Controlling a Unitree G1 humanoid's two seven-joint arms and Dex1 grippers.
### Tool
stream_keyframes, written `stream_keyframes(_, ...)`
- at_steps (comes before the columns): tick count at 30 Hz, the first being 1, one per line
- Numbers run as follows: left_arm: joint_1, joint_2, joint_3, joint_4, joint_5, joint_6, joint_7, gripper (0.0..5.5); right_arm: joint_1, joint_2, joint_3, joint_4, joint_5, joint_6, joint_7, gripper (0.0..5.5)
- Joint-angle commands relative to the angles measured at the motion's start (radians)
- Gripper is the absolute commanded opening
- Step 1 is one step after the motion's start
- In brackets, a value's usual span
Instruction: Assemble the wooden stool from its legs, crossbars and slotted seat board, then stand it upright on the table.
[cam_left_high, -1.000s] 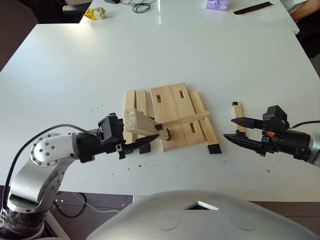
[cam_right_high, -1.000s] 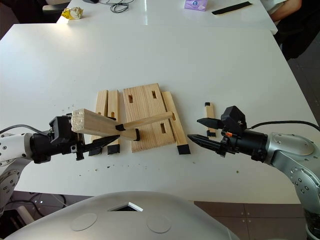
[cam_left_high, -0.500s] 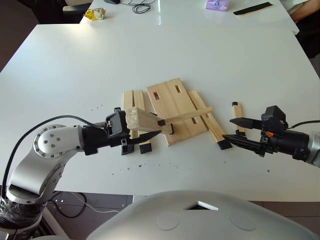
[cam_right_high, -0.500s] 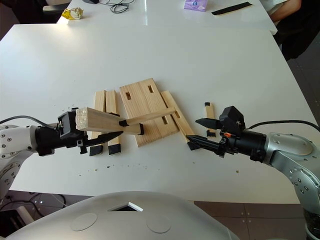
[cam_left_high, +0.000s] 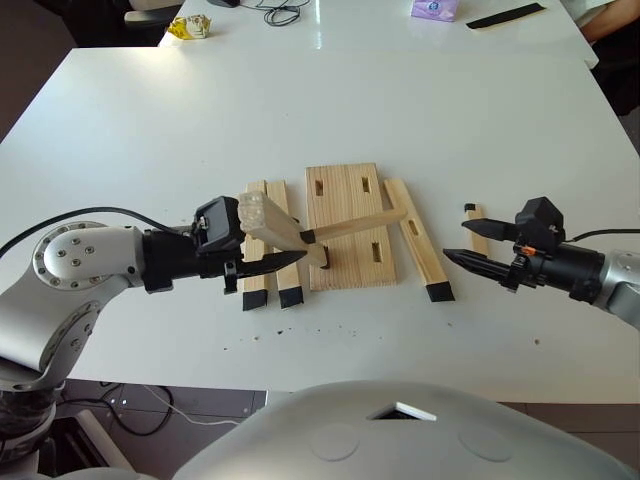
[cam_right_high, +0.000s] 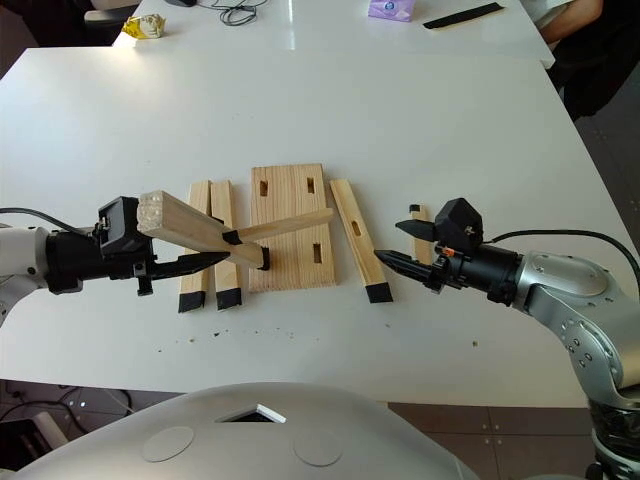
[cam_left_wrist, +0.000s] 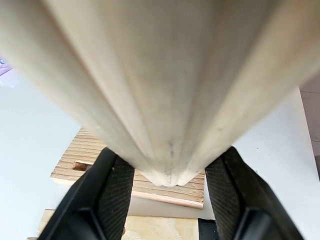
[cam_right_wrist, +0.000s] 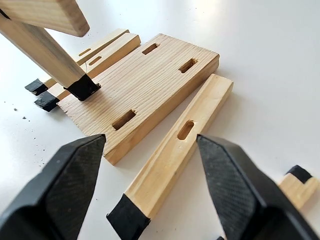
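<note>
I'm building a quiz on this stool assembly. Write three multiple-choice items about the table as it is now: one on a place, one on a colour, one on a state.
1. On which side of the flat slotted wooden seat board do the two pale wooden legs lie side by side?
A. the robot's left
B. the robot's right
C. on top of it

2. What colour are the end caps on the legs?
A. red
B. black
C. white

3. How is the robot's right hand?
A. shut on a leg
B. shut on the board
C. open, holding nothing

Answers: 1 A, the pair lies along the board's left edge; 2 B, each leg lying on the table ends in a black cap; 3 C, its fingers stand apart with nothing gripped.
</note>
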Motion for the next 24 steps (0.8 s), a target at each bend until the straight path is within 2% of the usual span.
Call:
stream_keyframes(1, -0.047, 0.003, -0.018, 0.021, 0.016, 0.019, 0.000, 2.05, -0.013, -0.002, 0.018, -0.013, -0.015, -0.013, 0.005, 3.36)
stream_keyframes(12, -0.205, -0.003, -0.019, 0.059, -0.014, 0.054, -0.009, 2.05, -0.009, 0.002, 0.027, -0.019, -0.019, -0.013, 0.020, 3.36)
stream_keyframes(24, -0.124, 0.008, -0.029, 0.075, 0.052, -0.015, -0.111, 2.05, -0.011, 0.004, 0.028, -0.025, -0.012, -0.007, 0.020, 3.36)
